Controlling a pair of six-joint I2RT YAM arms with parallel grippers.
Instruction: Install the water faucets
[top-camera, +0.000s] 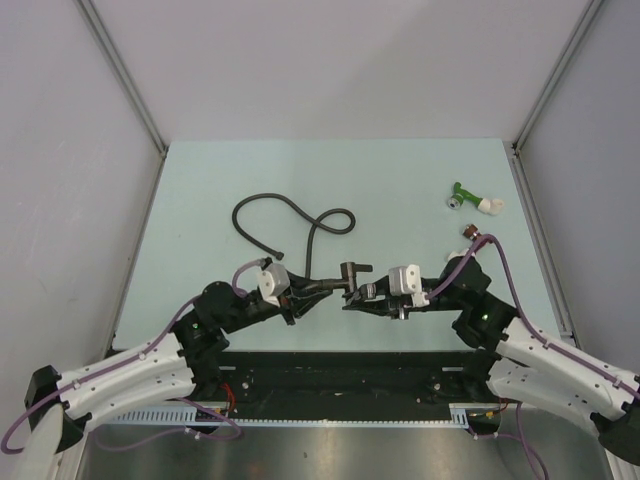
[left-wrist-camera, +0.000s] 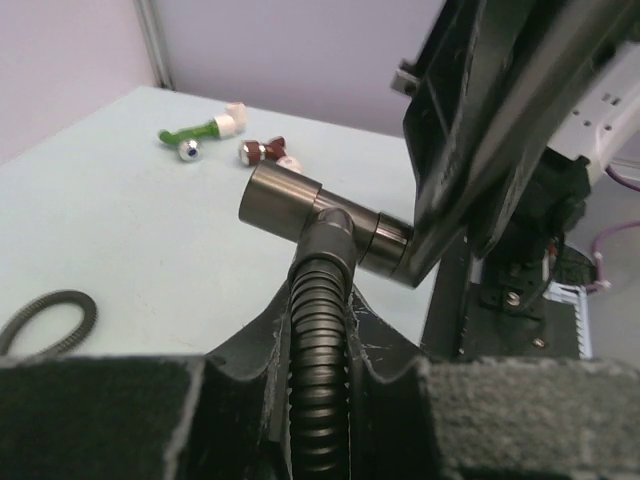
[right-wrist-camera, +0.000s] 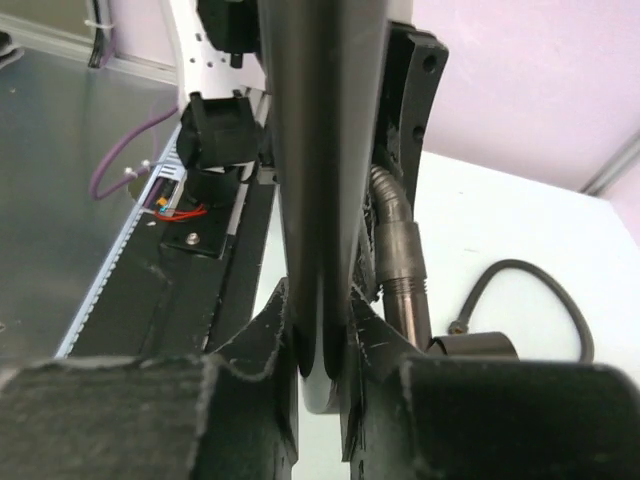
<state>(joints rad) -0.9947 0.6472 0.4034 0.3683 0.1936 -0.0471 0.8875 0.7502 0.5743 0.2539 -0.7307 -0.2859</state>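
Note:
The dark metal faucet (top-camera: 348, 272) hangs between my two grippers high above the table's near middle. In the left wrist view its T-shaped body (left-wrist-camera: 300, 205) sits just ahead of my fingers, with the ribbed end of the black hose (left-wrist-camera: 320, 330) running into its stem. My left gripper (top-camera: 305, 290) (left-wrist-camera: 320, 400) is shut on that hose end. My right gripper (top-camera: 352, 299) (right-wrist-camera: 325, 350) is shut on the faucet's long thin arm (right-wrist-camera: 320, 150). The hose's metal connector (right-wrist-camera: 400, 260) shows beside the right fingers.
The rest of the black hose (top-camera: 270, 215) lies coiled on the table behind the grippers. A green fitting (top-camera: 465, 197) and a dark-red fitting (top-camera: 470, 232) lie at the right, near the wall rail. Both also show in the left wrist view, green fitting (left-wrist-camera: 195, 130), dark-red fitting (left-wrist-camera: 262, 150).

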